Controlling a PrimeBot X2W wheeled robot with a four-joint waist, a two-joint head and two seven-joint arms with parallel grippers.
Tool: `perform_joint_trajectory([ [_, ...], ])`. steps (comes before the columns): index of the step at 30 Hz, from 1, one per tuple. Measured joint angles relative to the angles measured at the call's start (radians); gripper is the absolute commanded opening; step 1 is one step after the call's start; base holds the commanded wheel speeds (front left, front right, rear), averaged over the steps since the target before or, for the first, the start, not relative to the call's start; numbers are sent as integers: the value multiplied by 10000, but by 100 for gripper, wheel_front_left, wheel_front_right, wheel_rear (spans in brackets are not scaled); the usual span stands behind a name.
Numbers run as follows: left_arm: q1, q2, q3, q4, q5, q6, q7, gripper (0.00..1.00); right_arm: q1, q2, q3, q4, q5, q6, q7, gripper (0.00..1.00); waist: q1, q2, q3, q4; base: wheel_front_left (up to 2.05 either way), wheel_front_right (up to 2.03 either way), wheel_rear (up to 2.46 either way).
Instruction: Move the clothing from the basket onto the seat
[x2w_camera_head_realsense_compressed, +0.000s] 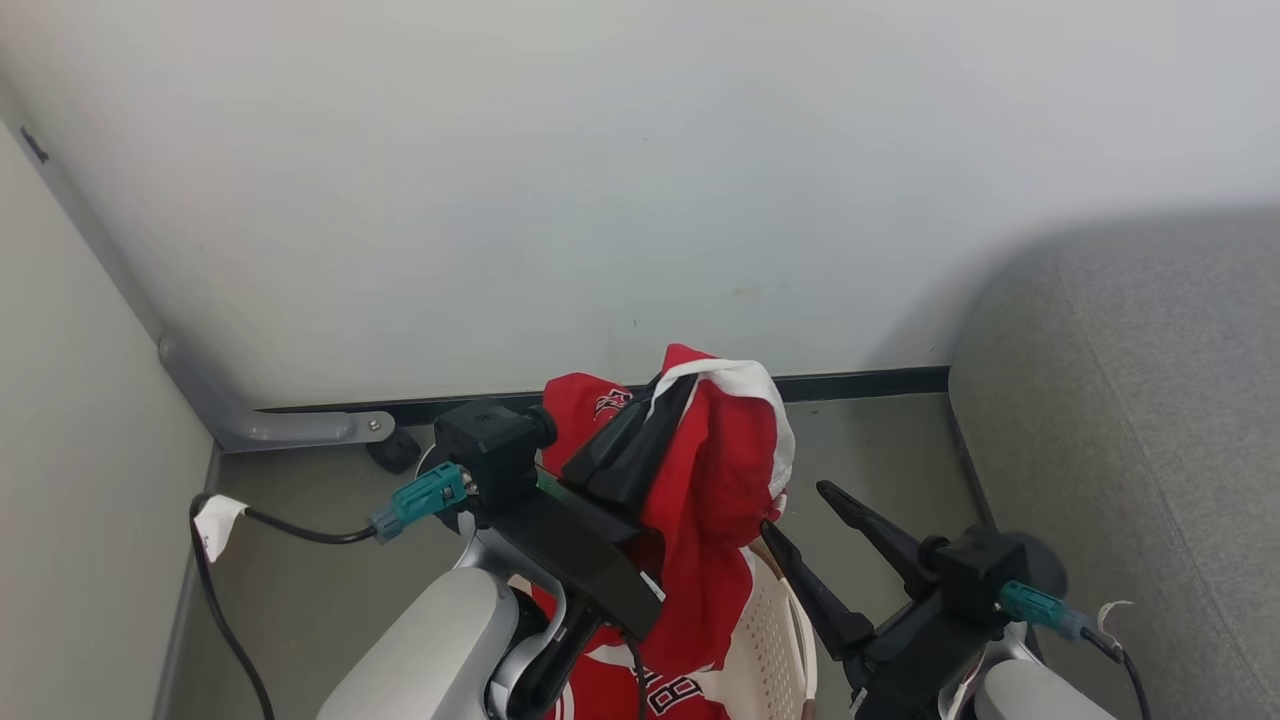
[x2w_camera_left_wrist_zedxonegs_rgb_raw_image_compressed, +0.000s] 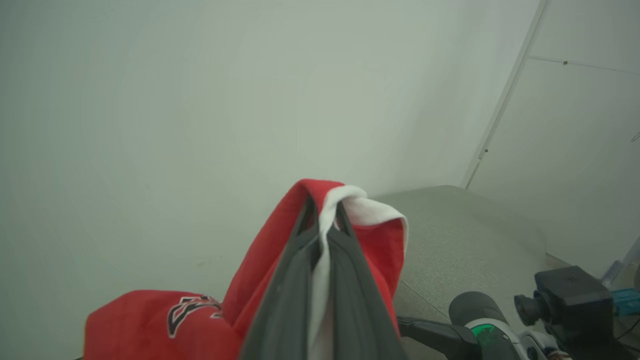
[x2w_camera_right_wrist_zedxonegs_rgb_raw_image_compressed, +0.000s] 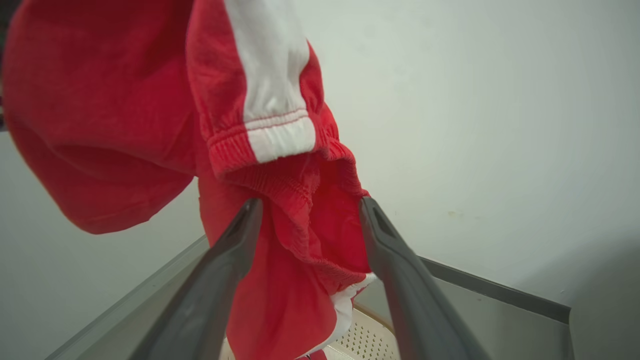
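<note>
Red shorts (x2w_camera_head_realsense_compressed: 715, 470) with a broad white stripe hang from the left pincer (x2w_camera_head_realsense_compressed: 668, 397), whose two dark fingers are pressed together on a fold near the top of the cloth, at the middle of the frame. From that pinch the shorts droop lengthwise toward the cream basket (x2w_camera_head_realsense_compressed: 772, 632) at the bottom centre, where a red jersey (x2w_camera_head_realsense_compressed: 672, 692) with lettering lies. The right pincer (x2w_camera_head_realsense_compressed: 795, 506) stands spread and empty just beside the hanging cloth, at the lower right. Seen from its wrist, the waistband shows between its fingers, though I cannot tell whether they touch. The grey seat (x2w_camera_head_realsense_compressed: 1130, 450) lies along the right side of the frame, so the carry looks to run rightward from the left pincer, past the right arm, which is nearer the seat.
</note>
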Motion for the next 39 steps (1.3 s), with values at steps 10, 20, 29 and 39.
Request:
perform_joint_trajectory([
  [10,11,-130,-234,-633,-224,0,435,0,-807,-157,1294,930,742,0,190,100,0,0,3,498,0,0,0],
  [20,10,-201,-449,-1103,-364,2,765,0,-1872,46,2660,1864,1534,0,412,100,0,0,-44,1004,0,0,0],
  [29,58,-205,-491,-1392,-424,165,982,0,-2645,583,3618,2583,2174,0,441,0,0,0,-78,1253,0,0,0],
  [39,445,253,-40,-1220,-677,541,1026,0,-2779,644,4019,2815,2945,0,165,0,0,0,-102,1117,0,0,0],
])
